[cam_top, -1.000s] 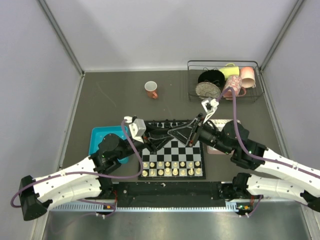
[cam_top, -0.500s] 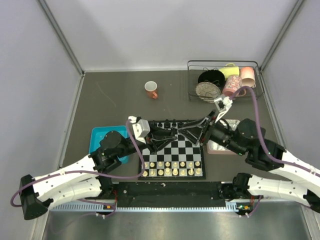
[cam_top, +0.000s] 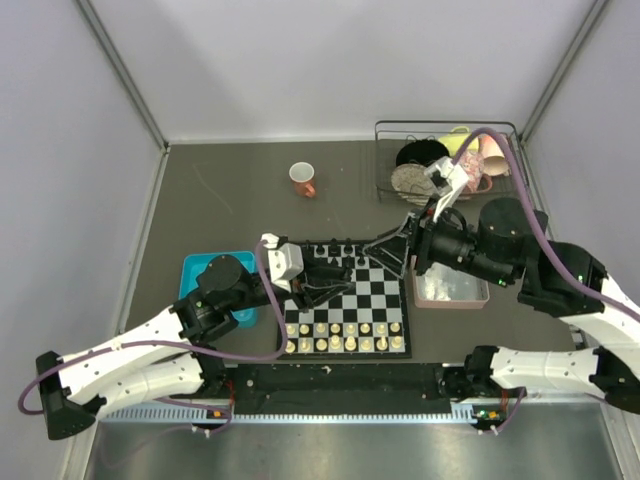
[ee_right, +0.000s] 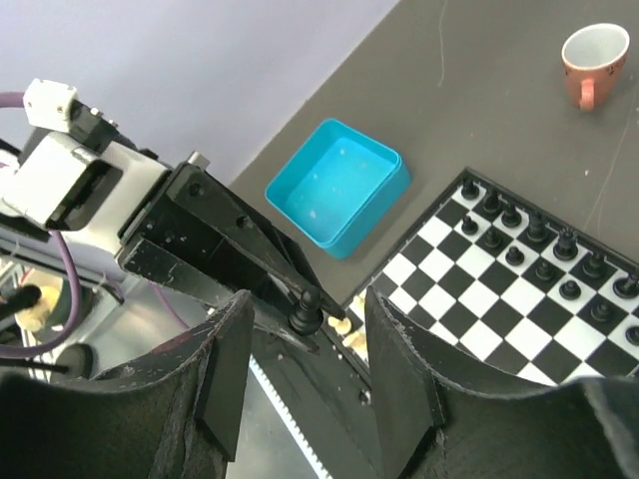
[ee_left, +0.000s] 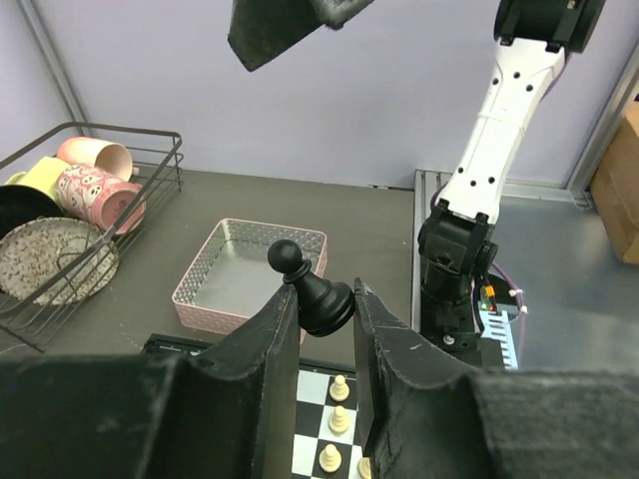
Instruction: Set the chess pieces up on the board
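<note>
Glossy black pawn (ee_left: pixel 318 299) hangs tilted above the checkered board (cam_top: pixel 372 297).

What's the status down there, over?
Left hand shut on black pawn, over the board. Right hand open, empty. Nothing seen in the way.

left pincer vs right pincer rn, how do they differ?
Left pincer is shut on a black pawn; right pincer is open with nothing between its fingers. Left pincer is over the left part of the board; right pincer is over its right part, nearer the pink tray. Shared: both point at each other above the board's far half.
</note>
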`<state>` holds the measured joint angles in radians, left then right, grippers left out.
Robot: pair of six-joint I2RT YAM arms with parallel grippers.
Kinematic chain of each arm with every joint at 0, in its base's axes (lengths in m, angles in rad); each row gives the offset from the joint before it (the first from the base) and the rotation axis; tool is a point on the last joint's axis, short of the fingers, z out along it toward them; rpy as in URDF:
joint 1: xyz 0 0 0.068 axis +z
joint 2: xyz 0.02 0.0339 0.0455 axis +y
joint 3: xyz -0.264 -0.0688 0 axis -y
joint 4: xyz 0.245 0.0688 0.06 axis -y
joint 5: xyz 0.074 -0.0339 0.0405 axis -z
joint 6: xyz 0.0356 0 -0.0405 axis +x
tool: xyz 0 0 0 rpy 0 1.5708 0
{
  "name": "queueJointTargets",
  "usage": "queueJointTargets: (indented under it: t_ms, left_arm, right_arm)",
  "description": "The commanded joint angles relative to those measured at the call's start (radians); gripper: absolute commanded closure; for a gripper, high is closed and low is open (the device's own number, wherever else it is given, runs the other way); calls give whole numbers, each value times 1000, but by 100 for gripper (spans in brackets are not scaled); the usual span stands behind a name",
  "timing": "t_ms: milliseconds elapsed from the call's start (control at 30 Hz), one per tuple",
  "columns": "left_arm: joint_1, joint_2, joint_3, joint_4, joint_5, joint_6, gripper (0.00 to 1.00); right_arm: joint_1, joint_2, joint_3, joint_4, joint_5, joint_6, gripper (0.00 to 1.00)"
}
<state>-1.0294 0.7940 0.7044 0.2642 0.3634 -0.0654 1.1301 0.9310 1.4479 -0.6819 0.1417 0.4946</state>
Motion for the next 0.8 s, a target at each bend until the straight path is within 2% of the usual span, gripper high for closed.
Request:
queueJointTargets:
  t_ms: [0,267,767]
  left_arm:
    - [0,-12,56,-43,55,48,79]
    - [-1,8,75,-62,81,58,79]
    - [-4,34,84,-49,132,56,79]
  right_arm:
    - [3,78,140,-255,-62,-13,52]
    - [0,147,152,-280,-161,16,56]
    - [-9,184,134,-271,-189,18,61]
